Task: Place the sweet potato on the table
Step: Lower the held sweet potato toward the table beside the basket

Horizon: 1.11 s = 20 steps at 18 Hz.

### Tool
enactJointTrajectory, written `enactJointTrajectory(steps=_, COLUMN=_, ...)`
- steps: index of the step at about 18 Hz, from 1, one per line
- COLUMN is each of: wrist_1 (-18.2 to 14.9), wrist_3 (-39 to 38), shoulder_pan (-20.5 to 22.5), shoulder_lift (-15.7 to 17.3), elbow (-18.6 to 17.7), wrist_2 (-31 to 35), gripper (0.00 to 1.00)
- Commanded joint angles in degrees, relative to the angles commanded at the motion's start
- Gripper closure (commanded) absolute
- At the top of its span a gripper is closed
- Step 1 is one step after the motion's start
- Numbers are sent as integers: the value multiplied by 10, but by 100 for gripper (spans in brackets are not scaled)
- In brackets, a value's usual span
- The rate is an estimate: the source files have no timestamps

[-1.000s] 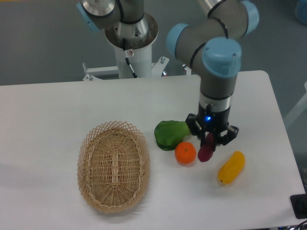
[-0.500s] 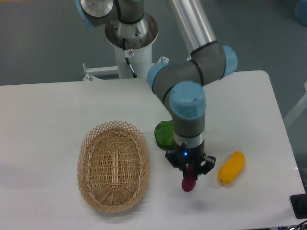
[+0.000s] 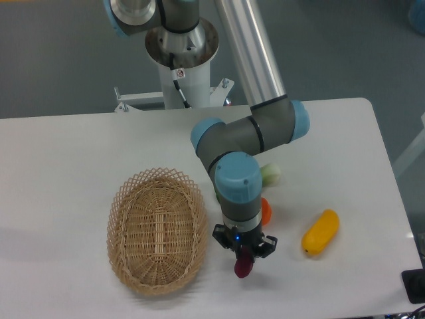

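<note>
Smooth purple sweet potato (image 3: 243,266) in gripper (image 3: 243,255)

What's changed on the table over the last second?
The gripper, shut on the sweet potato, carried it from beside the orange leftward and toward the table's front edge, nearer the basket. Basket, orange and yellow fruit stayed put.

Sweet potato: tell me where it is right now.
The sweet potato hangs in the gripper near the table's front edge, just right of the wicker basket and left of the yellow fruit.
</note>
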Motion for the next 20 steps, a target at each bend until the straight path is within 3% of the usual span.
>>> enactJointTrajectory(steps=8, wrist_1=0, wrist_3=2, shoulder_pan=-3, shoulder_lift=-2, elbow=-1, wrist_2=-1, gripper=69)
enactJointTrajectory(steps=9, wrist_1=0, wrist_3=2, shoulder_pan=-3, shoulder_lift=-4, elbow=0, wrist_2=0, gripper=65)
enactJointTrajectory(steps=10, wrist_1=0, wrist_3=2, shoulder_pan=-2, shoulder_lift=-3, elbow=1, wrist_2=0, gripper=54)
enactJointTrajectory(steps=12, wrist_1=0, wrist_3=2, shoulder_pan=-2, shoulder_lift=-1, elbow=2, wrist_2=0, gripper=23)
enactJointTrajectory(steps=14, wrist_1=0, wrist_3=3, shoulder_pan=-2, shoulder_lift=2, elbow=4, wrist_2=1, gripper=1)
enactJointTrajectory(steps=20, wrist_1=-2, wrist_3=-13, shoulder_pan=-1, shoulder_lift=45, elbow=49, wrist_2=-1, gripper=0)
